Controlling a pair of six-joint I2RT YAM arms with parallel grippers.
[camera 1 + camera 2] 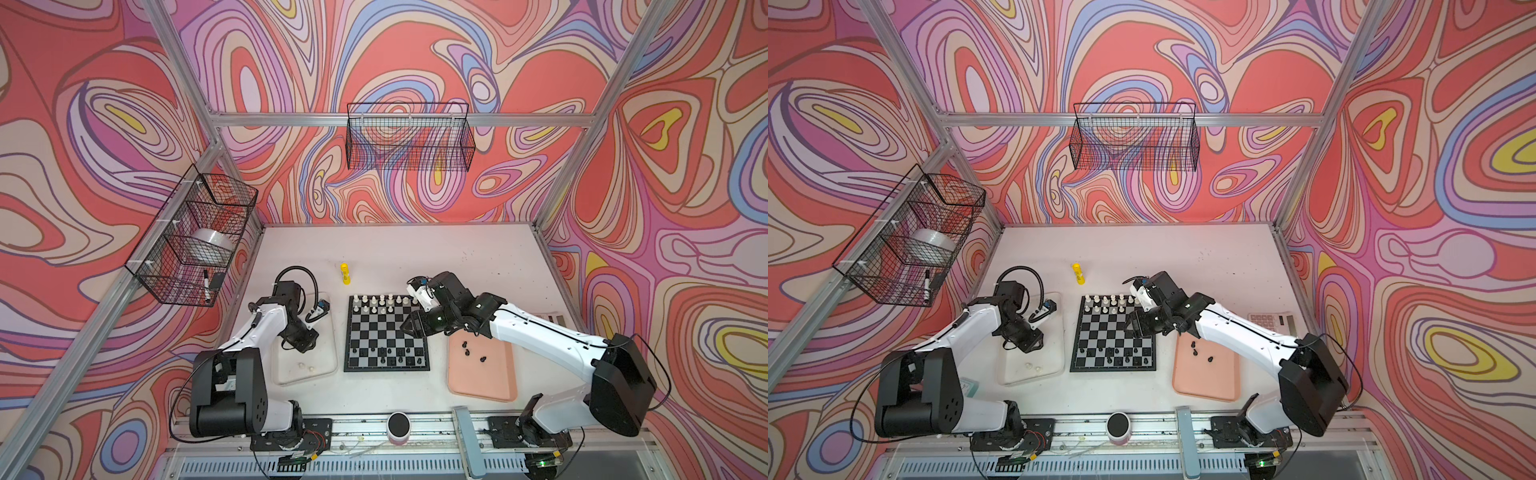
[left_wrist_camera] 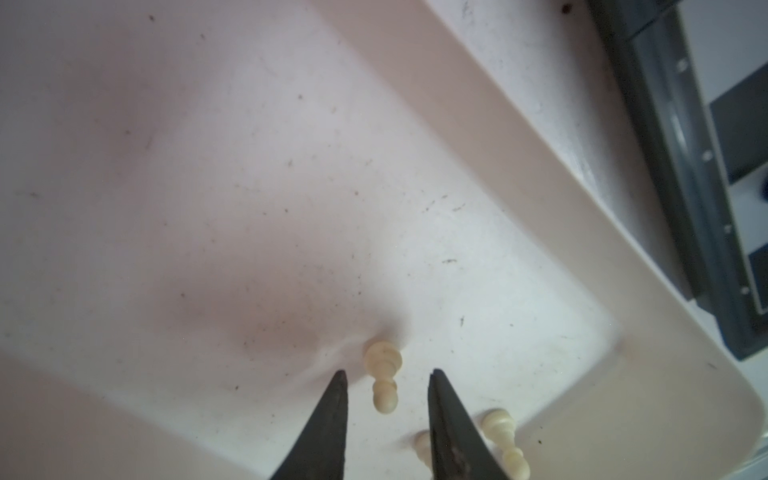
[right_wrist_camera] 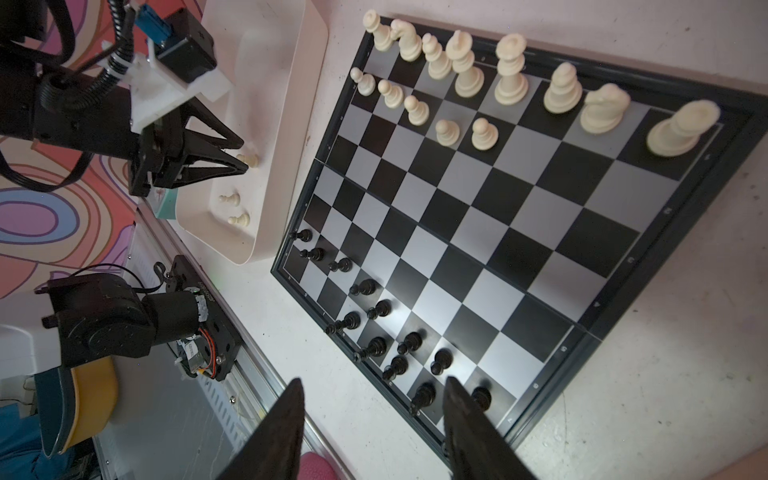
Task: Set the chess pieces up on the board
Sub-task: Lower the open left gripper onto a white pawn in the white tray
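**Chess set-up, well advanced.** The board (image 1: 376, 328) lies mid-bench between a whitish tray (image 1: 322, 353) and a pink tray (image 1: 482, 382), so each arm can feed it from its own side. On the far side the cream pieces (image 3: 465, 70) fill the back rank, with five pawns before them. The black pieces (image 3: 376, 347) stand along the two near ranks. Three cream pawns are in the whitish tray and three black men in the pink one.

The left fingers (image 2: 330, 415) are spread and straddle a pawn (image 2: 383, 376) standing upright on the tray floor. A gap shows at each flank, so closing from here should pinch it across the stem. Being tiny and round, it may tip out of the pinch.

The right fingers (image 3: 282, 432) are also spread and hold nothing. They hover above the board's edge toward the pink tray, apparently kept clear of the left arm's work.
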